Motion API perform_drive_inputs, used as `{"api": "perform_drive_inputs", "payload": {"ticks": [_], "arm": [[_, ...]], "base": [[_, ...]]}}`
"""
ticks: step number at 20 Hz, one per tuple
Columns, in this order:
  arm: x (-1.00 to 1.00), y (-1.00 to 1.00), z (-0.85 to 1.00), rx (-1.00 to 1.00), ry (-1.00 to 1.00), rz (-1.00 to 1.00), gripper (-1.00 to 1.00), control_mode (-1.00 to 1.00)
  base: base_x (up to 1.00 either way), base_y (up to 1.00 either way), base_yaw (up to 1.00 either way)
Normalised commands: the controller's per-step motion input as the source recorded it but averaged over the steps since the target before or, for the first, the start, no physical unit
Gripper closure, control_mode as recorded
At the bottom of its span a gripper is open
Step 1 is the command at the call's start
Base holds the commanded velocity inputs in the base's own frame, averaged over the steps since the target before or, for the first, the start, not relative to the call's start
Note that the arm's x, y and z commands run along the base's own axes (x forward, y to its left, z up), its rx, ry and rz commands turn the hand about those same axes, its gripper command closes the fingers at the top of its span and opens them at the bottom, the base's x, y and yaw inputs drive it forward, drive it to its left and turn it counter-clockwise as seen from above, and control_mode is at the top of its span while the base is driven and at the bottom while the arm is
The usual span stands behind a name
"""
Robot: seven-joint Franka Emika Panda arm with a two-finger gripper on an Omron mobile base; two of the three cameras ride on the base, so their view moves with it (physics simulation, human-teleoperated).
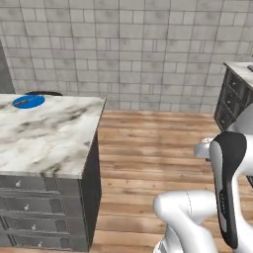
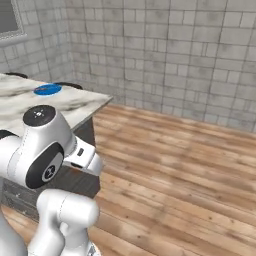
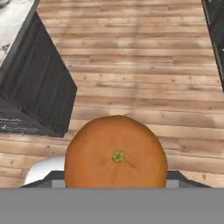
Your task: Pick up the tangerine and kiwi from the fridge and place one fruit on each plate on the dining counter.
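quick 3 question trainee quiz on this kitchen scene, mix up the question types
1. True or false: the tangerine sits close in front of the hand camera, over the wooden floor.
2. Multiple choice: the plate on the dining counter is A) red B) blue C) black.
3. Fill in: the wall behind the counter is covered in grey ____.

Key:
1. True.
2. B, the blue plate lies near the counter's far edge.
3. Tiles.
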Motion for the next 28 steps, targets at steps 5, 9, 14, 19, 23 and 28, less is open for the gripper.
{"api": "perform_drive_inputs", "payload": {"ticks": [5,9,14,19,23,28], "arm": [[0.0,0.0,0.0,0.0,0.0,0.0,1.0,1.0],[0.0,0.0,0.0,0.0,0.0,0.0,1.0,1.0],[0.0,0.0,0.0,0.0,0.0,0.0,1.0,1.0],[0.0,0.0,0.0,0.0,0.0,0.0,1.0,1.0],[0.0,0.0,0.0,0.0,0.0,0.0,1.0,1.0],[0.0,0.0,0.0,0.0,0.0,0.0,1.0,1.0]], "base": [[1.0,-0.62,0.57],[0.96,-0.73,0.57],[0.37,-0.99,0.33],[0.33,-1.0,0.23],[0.38,-1.0,0.24],[0.43,-0.94,0.25]]}}
